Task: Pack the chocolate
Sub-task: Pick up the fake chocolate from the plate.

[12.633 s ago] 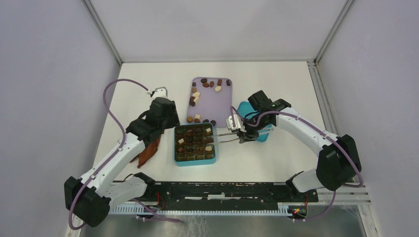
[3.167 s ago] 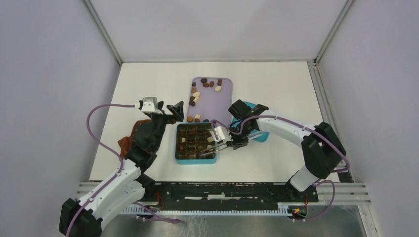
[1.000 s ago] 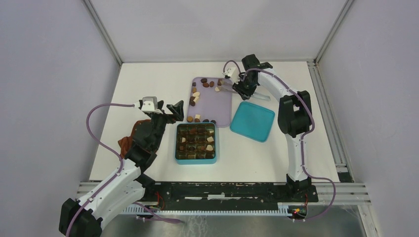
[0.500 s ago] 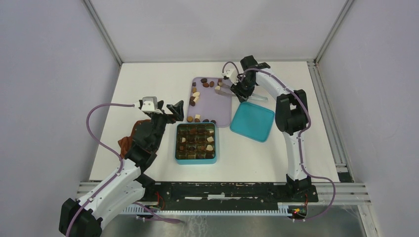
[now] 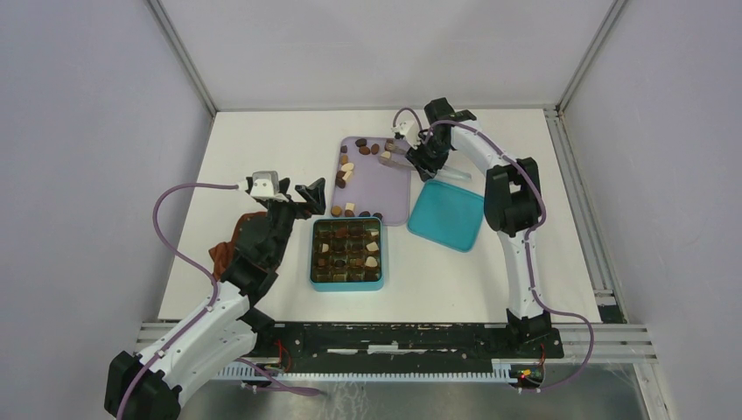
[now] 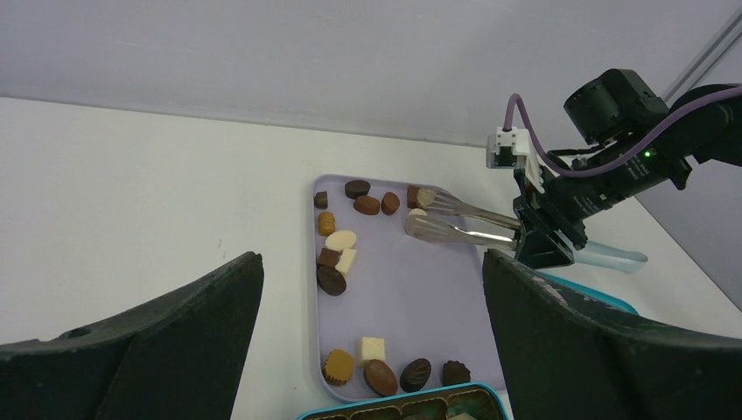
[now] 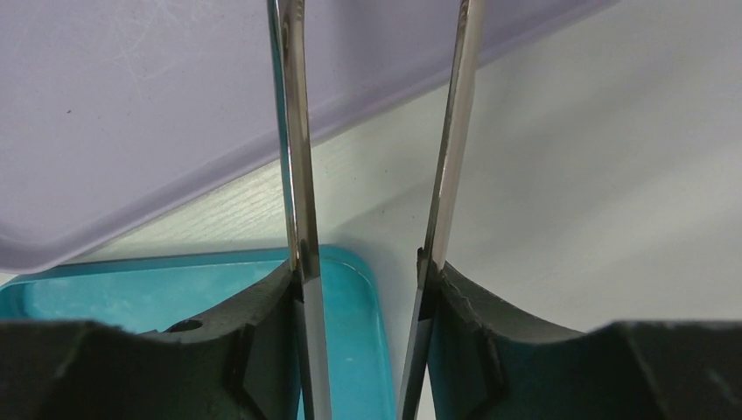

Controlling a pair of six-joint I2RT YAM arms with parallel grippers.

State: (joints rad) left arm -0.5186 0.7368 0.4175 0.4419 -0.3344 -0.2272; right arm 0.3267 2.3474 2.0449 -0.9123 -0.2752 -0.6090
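Several small chocolate pieces (image 5: 363,149), dark brown, mid brown and cream, lie on the lilac tray (image 5: 391,188); they also show in the left wrist view (image 6: 341,241). More pieces sit in the gridded teal box (image 5: 346,255). My right gripper (image 5: 426,157) is shut on metal tongs (image 5: 394,156). The tong blades are spread, with their tips at the tray's far right corner beside a dark and a cream piece (image 6: 418,213). The right wrist view shows both blades (image 7: 296,175) between my fingers (image 7: 363,289). My left gripper (image 5: 302,194) is open and empty, above the box's far left corner.
The teal lid (image 5: 448,216) lies flat to the right of the tray, under my right wrist (image 7: 175,297). A reddish-brown cloth (image 5: 226,252) lies under my left arm. The teal box's rim (image 6: 411,401) lies well below my left fingers.
My right arm has carried the tongs from the teal box back to the tray's far right corner, then edged slightly left. My left arm has stayed still for the last few seconds.
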